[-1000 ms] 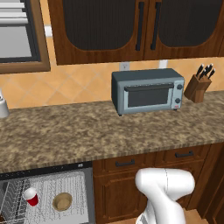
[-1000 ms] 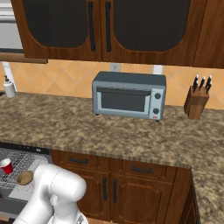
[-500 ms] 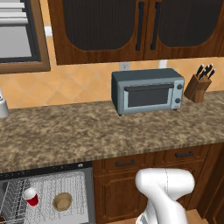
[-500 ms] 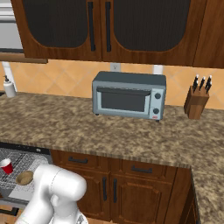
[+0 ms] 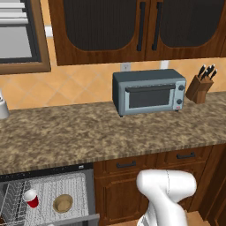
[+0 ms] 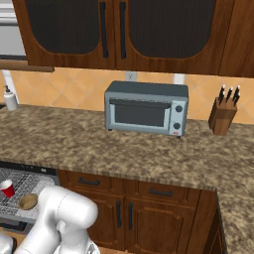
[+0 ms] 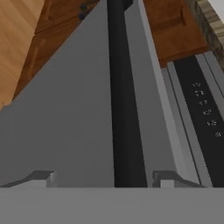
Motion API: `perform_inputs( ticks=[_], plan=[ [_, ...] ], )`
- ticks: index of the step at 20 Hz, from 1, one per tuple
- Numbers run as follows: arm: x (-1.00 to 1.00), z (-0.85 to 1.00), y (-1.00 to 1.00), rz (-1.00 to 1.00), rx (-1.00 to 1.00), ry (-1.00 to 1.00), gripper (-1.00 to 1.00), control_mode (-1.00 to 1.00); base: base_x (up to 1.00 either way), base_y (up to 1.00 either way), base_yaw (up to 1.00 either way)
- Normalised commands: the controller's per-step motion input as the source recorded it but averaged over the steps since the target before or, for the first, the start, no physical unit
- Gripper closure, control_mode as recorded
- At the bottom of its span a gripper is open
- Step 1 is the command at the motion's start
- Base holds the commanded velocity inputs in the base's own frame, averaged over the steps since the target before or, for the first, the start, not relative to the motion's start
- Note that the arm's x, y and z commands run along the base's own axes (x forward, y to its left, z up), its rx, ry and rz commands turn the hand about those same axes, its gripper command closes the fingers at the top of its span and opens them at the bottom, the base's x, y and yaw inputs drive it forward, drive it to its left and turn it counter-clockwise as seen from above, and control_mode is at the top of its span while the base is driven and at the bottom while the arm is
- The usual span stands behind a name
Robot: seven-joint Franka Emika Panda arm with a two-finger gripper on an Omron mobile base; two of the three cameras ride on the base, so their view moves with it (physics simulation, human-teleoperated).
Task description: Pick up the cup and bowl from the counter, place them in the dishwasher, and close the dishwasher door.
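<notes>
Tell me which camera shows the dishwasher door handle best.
The hand view: the dark bar handle runs up the middle of the grey dishwasher door, close up. The left base view catches just the door's top edge below the rack; in the right base view I can't make the handle out.

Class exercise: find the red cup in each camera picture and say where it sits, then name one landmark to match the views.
Left base view: the cup at lower left, in the dishwasher rack.
Right base view: at the left edge, low.
Hand view: not there.
Shared landmark: the bowl just beside it.
</notes>
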Motion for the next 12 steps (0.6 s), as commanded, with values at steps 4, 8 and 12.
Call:
perform_inputs(
  ticks=[4, 8, 12],
  plan=[
    [0.93, 0.0, -0.41, -0.14, 0.0, 0.0, -1.0, -1.0, 0.0, 0.0, 0.0],
    [0.79, 0.0, -0.39, -0.17, 0.0, -0.01, -1.0, -1.0, 0.0, 0.0, 0.0],
    [0.75, 0.0, -0.39, -0.16, 0.0, -0.01, -1.0, -1.0, 0.0, 0.0, 0.0]
  ],
)
